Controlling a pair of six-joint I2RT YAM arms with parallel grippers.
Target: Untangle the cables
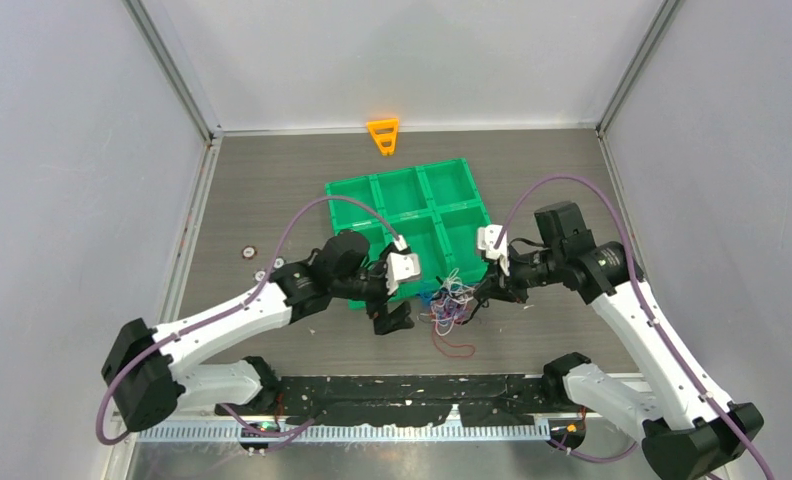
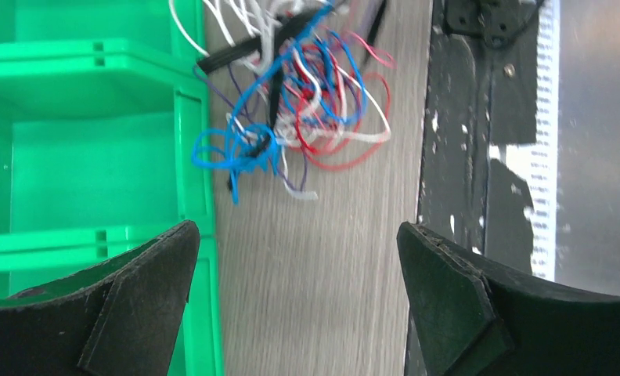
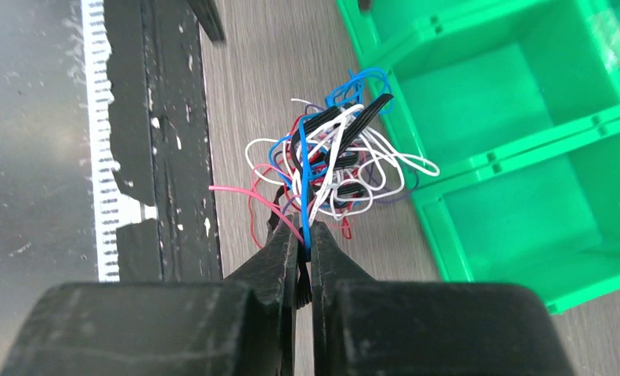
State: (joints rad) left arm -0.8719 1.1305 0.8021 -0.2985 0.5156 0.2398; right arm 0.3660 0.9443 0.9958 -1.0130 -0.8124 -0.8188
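The cables (image 1: 450, 305) are a tangled bunch of thin white, blue, red, black and purple wires hanging from my right gripper above the table just in front of the green tray. They show in the left wrist view (image 2: 291, 102) and the right wrist view (image 3: 330, 160). My right gripper (image 3: 304, 235) is shut on the cables at the bunch's right side (image 1: 487, 290), with a blue wire and a pink wire between its jaws. My left gripper (image 2: 297, 235) is open and empty, a short way left of the bunch (image 1: 392, 318), with bare table between its fingers.
The green compartment tray (image 1: 372, 190) stands behind the cables, its front edge close to both grippers. An orange triangular piece (image 1: 383, 136) lies at the back. Small silver discs (image 1: 249, 252) lie at the left. A black strip (image 1: 412, 390) runs along the near edge.
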